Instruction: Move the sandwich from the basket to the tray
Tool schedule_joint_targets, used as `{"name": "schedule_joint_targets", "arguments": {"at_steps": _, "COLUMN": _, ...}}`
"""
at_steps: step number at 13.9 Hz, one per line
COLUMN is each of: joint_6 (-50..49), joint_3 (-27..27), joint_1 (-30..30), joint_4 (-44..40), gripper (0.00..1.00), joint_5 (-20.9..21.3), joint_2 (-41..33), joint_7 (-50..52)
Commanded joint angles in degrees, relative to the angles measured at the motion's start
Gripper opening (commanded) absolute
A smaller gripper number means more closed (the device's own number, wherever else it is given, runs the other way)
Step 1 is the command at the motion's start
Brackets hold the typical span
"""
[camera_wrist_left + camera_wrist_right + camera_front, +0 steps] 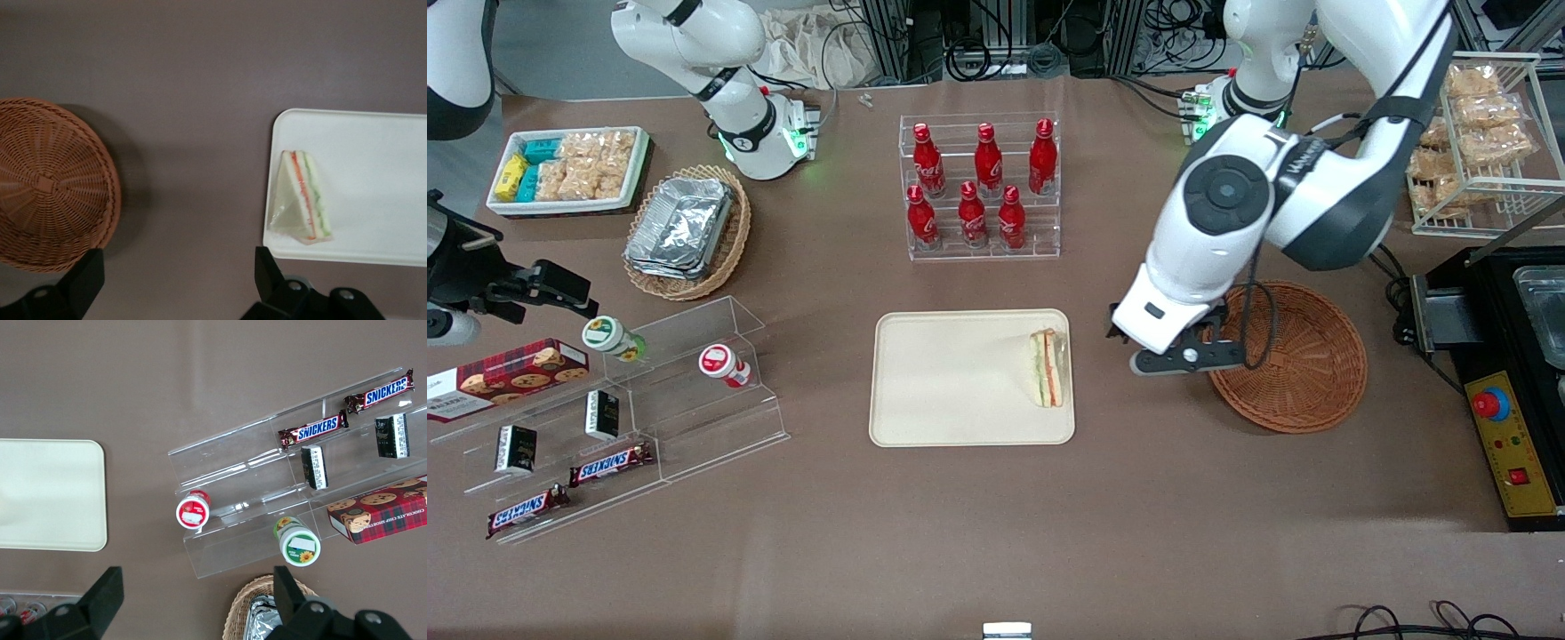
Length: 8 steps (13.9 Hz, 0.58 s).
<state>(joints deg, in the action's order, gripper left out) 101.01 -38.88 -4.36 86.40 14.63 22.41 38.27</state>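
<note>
Sandwich [1048,368] on tray [951,391] edge; gripper [177,283] jaws spread, empty, over table between tray and basket [1294,360].

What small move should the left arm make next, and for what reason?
Probably lift the hand up and away, toward its resting pose. The sandwich already lies on the tray, near the edge closest to the basket, which looks empty. The open hand holds nothing and hangs over bare table between tray and basket.

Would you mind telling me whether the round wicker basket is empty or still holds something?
Empty: the basket shows only bare weave. The sandwich lies on the tray, and the open gripper hangs between them.
</note>
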Motion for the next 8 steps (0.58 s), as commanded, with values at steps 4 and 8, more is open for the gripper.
{"name": "schedule_joint_targets", "arguments": {"at_steps": 4, "joint_6": -10.4, "joint_3": 4.6, "joint_1": -5.2, "joint_4": 2.5, "gripper": 1.0, "joint_5": -7.5, "joint_2": -11.2, "joint_7": -16.6}}
{"name": "schedule_joint_targets", "arguments": {"at_steps": 8, "joint_6": -13.9, "joint_3": 31.4, "joint_1": 7.2, "joint_4": 6.0, "gripper": 1.0, "joint_5": -16.1, "joint_2": -20.5, "joint_7": -32.2}}
